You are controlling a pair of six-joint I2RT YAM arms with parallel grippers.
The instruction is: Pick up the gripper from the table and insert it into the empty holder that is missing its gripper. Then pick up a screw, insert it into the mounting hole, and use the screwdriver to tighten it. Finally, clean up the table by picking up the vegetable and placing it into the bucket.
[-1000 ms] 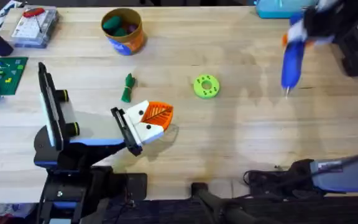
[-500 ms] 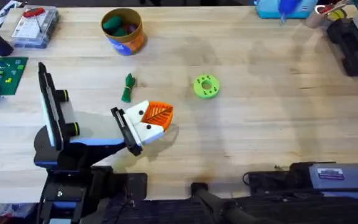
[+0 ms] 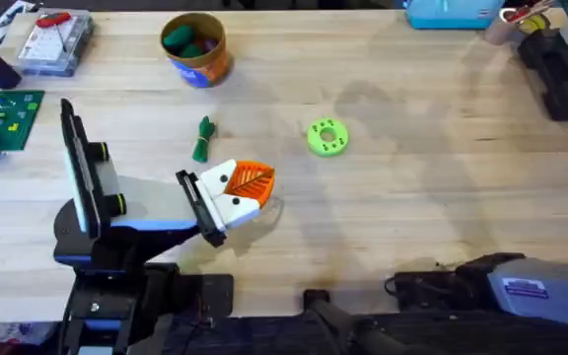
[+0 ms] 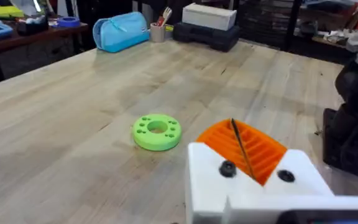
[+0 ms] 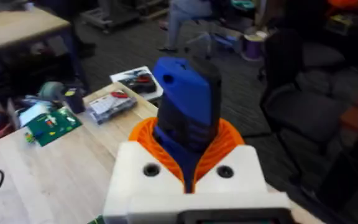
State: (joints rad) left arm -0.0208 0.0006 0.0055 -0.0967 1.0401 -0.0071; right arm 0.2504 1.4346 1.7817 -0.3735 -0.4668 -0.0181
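Floor: dark grey carpet point(image 5: 135, 46) beyond the table edge.
Seating: black office chair point(image 5: 303, 99) at 3 o'clock in the right wrist view.
Side furniture: dark desk point(image 4: 36, 40) at 10 o'clock in the left wrist view, cluttered.
Light: even, soft shadows.

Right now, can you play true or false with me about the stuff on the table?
1. The orange bucket has things inside. True.
2. The green disc sits inside the bucket. False: it lies on the bare table.
3. The right gripper holds the blue screwdriver. True.
4. The green vegetable is in the bucket. False: it lies on the table, beside the white-and-orange gripper.
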